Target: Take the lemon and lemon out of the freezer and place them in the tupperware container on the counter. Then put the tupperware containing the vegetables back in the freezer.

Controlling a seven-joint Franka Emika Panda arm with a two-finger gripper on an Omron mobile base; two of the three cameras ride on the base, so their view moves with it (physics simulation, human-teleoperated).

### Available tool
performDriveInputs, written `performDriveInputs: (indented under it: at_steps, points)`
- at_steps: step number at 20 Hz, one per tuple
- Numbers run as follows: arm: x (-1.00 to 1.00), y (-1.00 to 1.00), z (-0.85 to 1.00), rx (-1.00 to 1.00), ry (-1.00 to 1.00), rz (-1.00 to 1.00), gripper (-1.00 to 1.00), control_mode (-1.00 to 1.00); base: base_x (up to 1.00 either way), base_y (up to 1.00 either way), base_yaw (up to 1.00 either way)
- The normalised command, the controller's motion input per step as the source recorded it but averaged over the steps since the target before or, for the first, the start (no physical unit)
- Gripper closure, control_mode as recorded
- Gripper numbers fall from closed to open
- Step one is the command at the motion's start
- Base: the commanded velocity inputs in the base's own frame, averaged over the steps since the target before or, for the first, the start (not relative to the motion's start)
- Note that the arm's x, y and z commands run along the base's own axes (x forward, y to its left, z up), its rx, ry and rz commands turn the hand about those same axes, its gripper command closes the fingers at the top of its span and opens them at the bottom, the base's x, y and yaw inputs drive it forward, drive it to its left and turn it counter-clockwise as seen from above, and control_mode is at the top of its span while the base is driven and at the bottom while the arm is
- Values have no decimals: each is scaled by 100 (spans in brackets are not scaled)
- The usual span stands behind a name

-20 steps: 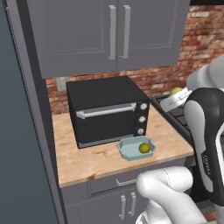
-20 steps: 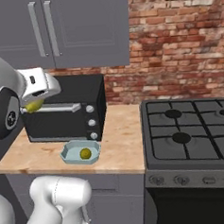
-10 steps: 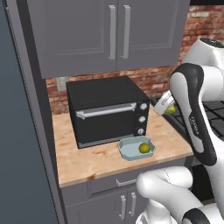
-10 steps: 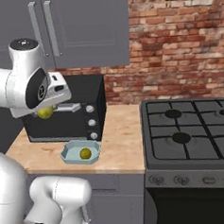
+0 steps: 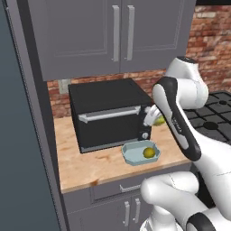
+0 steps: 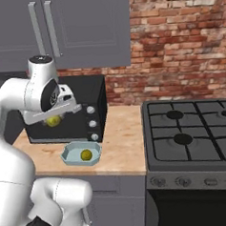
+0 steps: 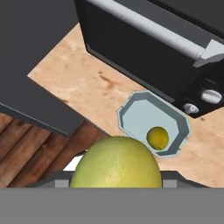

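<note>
I see one lemon clamped in my gripper, held in the air in front of the black oven and above the counter. The hand view puts it large at six o'clock, between the fingertips. The second lemon lies inside the tupperware container, which sits on the counter just before the oven. In the right base view I also get the stove at three o'clock; the left base view gives me the freezer wall at nine o'clock.

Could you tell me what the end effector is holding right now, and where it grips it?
The end effector holds a lemon clamped across its sides, higher than the tupperware container but not yet over it.
</note>
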Motion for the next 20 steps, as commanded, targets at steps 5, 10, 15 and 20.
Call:
performDriveInputs:
  at_steps: [5, 10, 15, 20]
  points:
    - [48, 12, -67, -6, 0, -1, 100, -100, 0, 0, 0]
    - [32, 4, -55, -5, 3, -1, 100, -100, 0, 0, 0]
    - [17, 7, -51, -2, 5, 0, 100, -100, 0, 0, 0]
    - [20, 6, -49, 0, 4, 0, 100, -100, 0, 0, 0]
